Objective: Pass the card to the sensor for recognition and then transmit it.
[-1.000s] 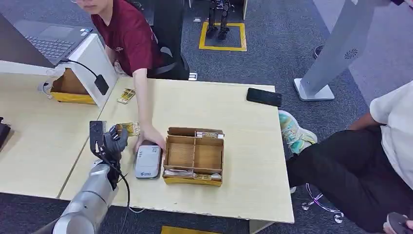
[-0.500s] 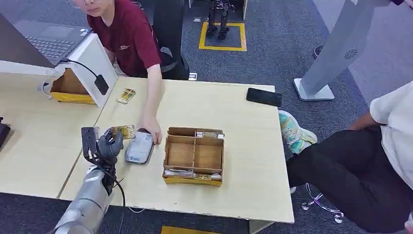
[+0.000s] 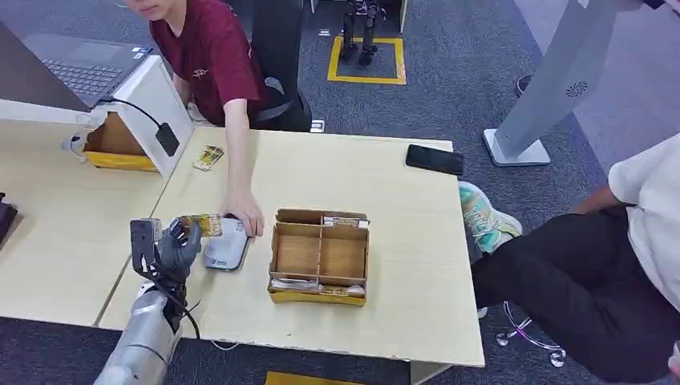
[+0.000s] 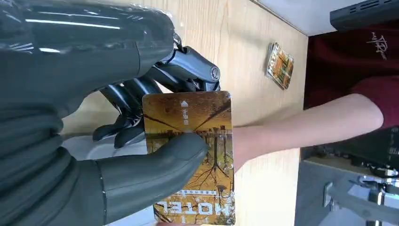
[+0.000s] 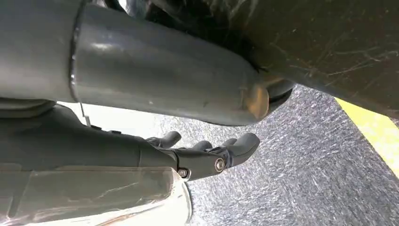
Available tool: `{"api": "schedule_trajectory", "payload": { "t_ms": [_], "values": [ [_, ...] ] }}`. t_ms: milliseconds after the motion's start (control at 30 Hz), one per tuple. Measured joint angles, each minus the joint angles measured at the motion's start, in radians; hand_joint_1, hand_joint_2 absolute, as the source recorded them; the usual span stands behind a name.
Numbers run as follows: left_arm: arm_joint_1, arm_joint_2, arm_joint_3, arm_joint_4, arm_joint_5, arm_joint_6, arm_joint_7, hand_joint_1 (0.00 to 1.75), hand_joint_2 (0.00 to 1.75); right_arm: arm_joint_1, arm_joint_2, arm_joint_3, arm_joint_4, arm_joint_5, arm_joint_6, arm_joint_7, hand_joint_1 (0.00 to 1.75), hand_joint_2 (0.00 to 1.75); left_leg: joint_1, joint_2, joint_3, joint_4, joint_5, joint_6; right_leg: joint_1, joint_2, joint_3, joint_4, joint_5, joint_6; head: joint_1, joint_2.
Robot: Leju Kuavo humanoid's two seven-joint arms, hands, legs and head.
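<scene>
My left hand (image 3: pixel 172 245) hovers over the left part of the wooden table (image 3: pixel 417 265) and pinches a yellow hotel card (image 3: pixel 205 224) between thumb and fingers. Up close, the thumb lies across the card (image 4: pixel 197 117), whose printed face shows a tree picture. The card's far end hangs over the far left edge of the white card sensor (image 3: pixel 225 249). A person in a red shirt rests a hand (image 3: pixel 245 217) on the sensor's far end. My right hand (image 5: pixel 207 153) hangs over grey carpet, fingers loosely out, holding nothing.
A divided cardboard box (image 3: pixel 321 257) stands right of the sensor. A small stack of cards (image 3: pixel 208 156) lies near the table's far left; a black phone (image 3: pixel 435 159) lies at the far right. A second person sits at the right edge.
The person has slid the sensor left and away from me, toward my left hand. My left hand has drawn back to the left with the card, which now overlaps the sensor's edge.
</scene>
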Motion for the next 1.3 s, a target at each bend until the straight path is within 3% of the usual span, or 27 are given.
{"api": "schedule_trajectory", "payload": {
  "t_ms": [133,233,700,967,1300],
  "values": [
    [0.026,-0.007,-0.029,-0.042,0.004,0.018,0.005,1.75,1.75,0.0,0.0,0.0,0.0,-0.003,-0.003,0.0,0.0,0.0,0.0,0.0,0.0,0.0,0.0,0.0,0.0,0.0,0.0,0.0,0.0,0.0,0.0,0.0],
    [0.036,-0.01,-0.053,-0.063,-0.02,0.075,0.013,1.75,1.75,0.0,0.0,0.0,0.0,-0.003,-0.005,0.0,0.0,0.0,0.0,0.0,0.0,0.0,0.0,0.0,0.0,0.0,0.0,0.0,0.0,0.0,0.0,0.0],
    [0.041,-0.012,-0.089,-0.072,-0.086,0.188,0.01,1.75,1.75,0.0,0.001,0.0,0.0,0.002,-0.004,0.0,0.0,0.0,0.0,0.0,0.0,0.0,0.0,0.0,0.0,0.0,0.0,0.0,0.0,0.0,0.0,0.0],
    [0.053,-0.016,-0.123,-0.072,-0.137,0.229,0.01,1.75,1.75,0.001,0.001,0.0,0.0,0.002,-0.007,0.0,0.0,0.0,0.0,0.0,0.0,0.0,0.0,0.0,0.0,0.0,0.0,0.0,0.0,0.0,0.0,0.0],
    [0.073,-0.016,-0.147,-0.072,-0.155,0.214,0.008,1.75,1.75,0.001,0.001,0.005,0.0,0.003,-0.01,-0.002,0.0,0.0,0.0,0.0,0.0,0.0,0.0,0.0,0.0,0.0,0.0,0.0,0.0,0.0,0.0,0.0]
  ]
}}
